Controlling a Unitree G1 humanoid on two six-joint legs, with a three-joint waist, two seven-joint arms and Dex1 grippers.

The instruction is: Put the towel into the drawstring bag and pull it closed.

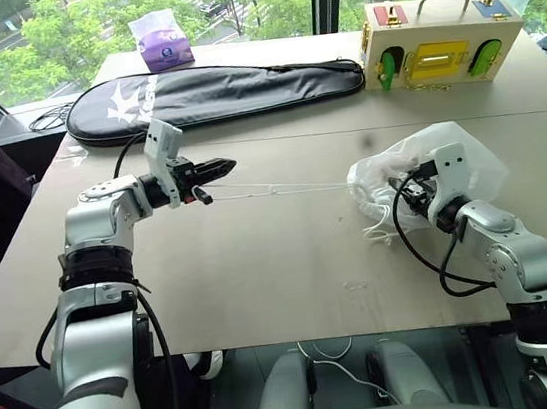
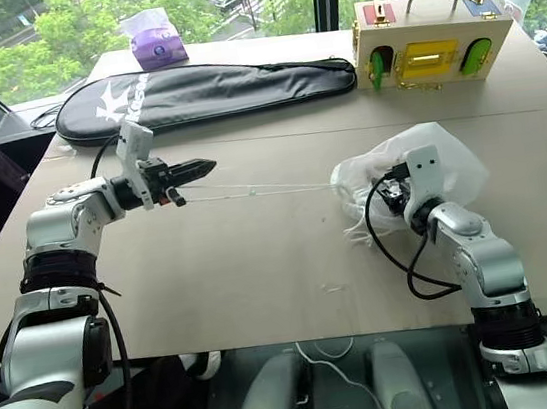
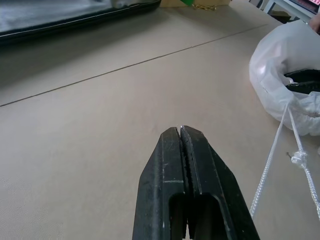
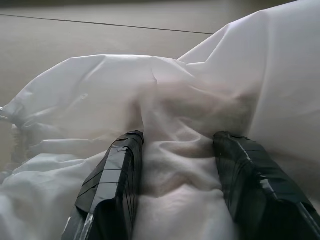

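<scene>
On my left, the left gripper (image 1: 216, 167) is pinched shut on nothing, and behind its fingers loops the cord (image 1: 282, 190), which runs taut and level rightward to the drawstring bag (image 1: 399, 163); there my right gripper (image 4: 175, 185), half-spread, clamps the bag near its mouth, the towel apparently inside.

White drawstring bag (image 1: 449, 156), black racket case (image 1: 214, 93), tan table (image 1: 260, 257).
</scene>
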